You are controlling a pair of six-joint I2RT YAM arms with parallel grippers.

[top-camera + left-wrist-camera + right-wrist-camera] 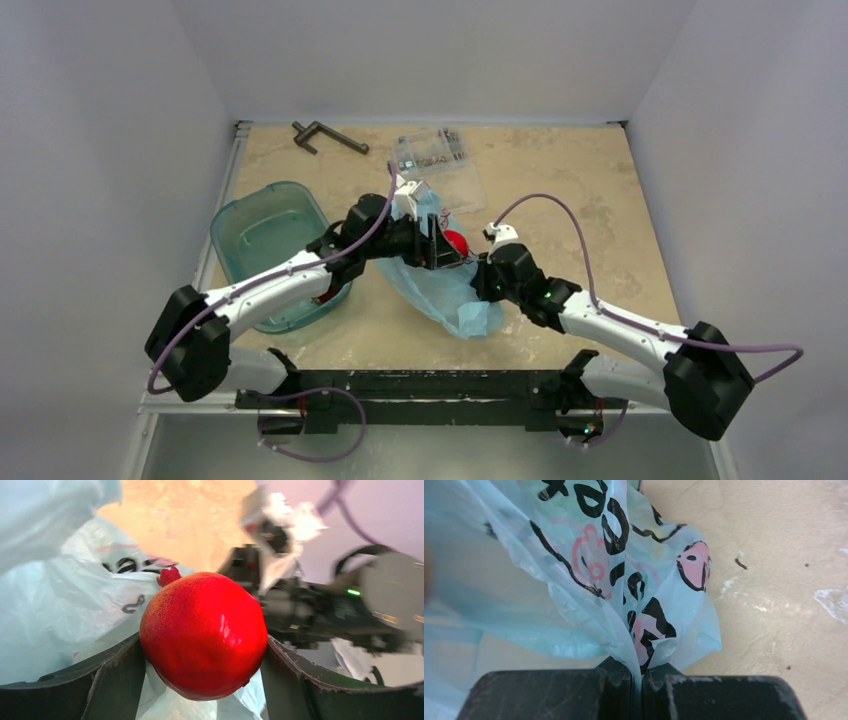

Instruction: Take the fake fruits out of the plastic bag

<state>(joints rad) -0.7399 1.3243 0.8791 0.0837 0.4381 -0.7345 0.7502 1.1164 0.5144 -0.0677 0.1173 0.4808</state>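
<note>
Since the red fruit (202,630) looks hard, light and slick, my left gripper (202,667) clamps its fattest part, right over the bag (574,580). My right gripper (636,682) pinches a fold of that floppy film.

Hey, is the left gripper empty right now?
No, the left gripper has a red fake fruit wedged between its two fingers, both pressed against the fruit's sides in the left wrist view.
</note>
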